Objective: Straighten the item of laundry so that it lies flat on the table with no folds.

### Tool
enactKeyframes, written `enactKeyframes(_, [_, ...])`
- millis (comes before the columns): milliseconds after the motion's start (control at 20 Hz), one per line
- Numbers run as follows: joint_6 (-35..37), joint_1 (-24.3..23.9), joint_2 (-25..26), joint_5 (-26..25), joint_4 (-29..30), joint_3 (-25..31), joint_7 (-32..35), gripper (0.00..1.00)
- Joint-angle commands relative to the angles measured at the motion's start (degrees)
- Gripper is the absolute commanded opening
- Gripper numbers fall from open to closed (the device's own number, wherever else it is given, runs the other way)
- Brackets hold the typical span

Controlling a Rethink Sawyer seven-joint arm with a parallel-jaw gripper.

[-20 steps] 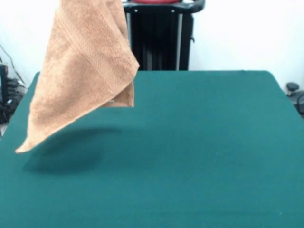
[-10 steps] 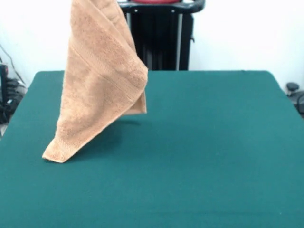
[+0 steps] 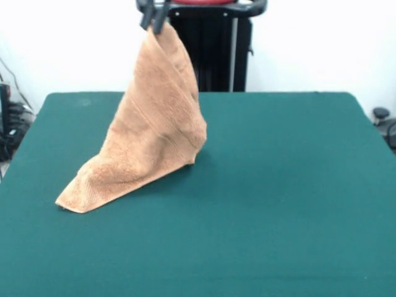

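While the claw (image 3: 155, 21) pinched one corner of the hand towel (image 3: 151, 139) at the top edge of the front view, its dark fingertips closed on the cloth, the rest of the towel hung down from that point in a tall, tent-like drape. The fabric fanned out as it fell, with long folds running from the gripped corner toward the base. Its lower part rested on the tabletop (image 3: 291, 198): one corner lay stretched flat toward the left front, touching the green cloth, while the right side of the base bunched in a rounded fold nearer the tabletop's middle. A ribbed band showed faintly across the towel's face. The towel sat in the left half of the tabletop, back from the near edge. Behind the tabletop a black stand (image 3: 213, 46) rose against a white wall.
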Motion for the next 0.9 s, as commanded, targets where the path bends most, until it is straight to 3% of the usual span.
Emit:
enactKeyframes(50, [-0.9,7.1,5.9,1.5,2.9,-2.3,14.8,0.00])
enactKeyframes(700, [-0.7,17.9,12.0,9.2,0.0,-9.2,18.1,0.00])
enactKeyframes(750, [-3.0,18.8,12.9,10.2,0.0,-10.4,17.9,1.00])
enactKeyframes(900, [-4.6,20.2,14.1,10.5,-0.9,-12.3,18.7,1.00])
